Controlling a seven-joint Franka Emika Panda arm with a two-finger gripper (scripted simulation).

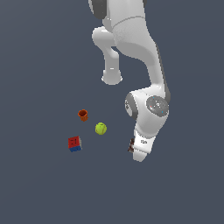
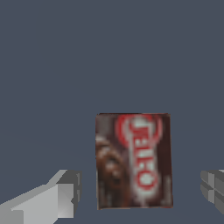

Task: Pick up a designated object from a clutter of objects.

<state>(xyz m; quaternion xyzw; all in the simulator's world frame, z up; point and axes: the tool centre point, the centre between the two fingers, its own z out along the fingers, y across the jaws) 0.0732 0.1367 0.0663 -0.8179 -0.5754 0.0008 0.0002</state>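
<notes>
**Grey fingers straddle the labelled box**

Grey finger pads of the gripper (image 2: pixel 140 192) stand spread wide in the wrist view, one on each side of the dark-brown box (image 2: pixel 133 160) and neither touching it. Bare floor shows between each pad and the box's edges, so nothing is pinched yet. The box lies flat with its red-and-white label facing up at the camera, roughly centred between the fingers, which reads as deliberate alignment: the jaws are set across the narrower span so that a straight descent would bracket it.

In the exterior view the white arm (image 1: pixel 146 74) leans down over the spot, and its hand hides nearly all of the box (image 1: pixel 131 145); only a dark sliver peeks out beside the wrist (too small to read any label there).

The rest of the clutter sits well apart from the box, all toward the exterior view's left of it. Nearest is the yellow-green ball (image 1: pixel 101 128), then the orange-brown cup (image 1: pixel 83 115) beyond the ball, and the red-and-blue cube (image 1: pixel 75 143) farthest off. That spacing leaves the fingers free room on both sides of the box, so a neighbour being knocked looks unlikely.
</notes>
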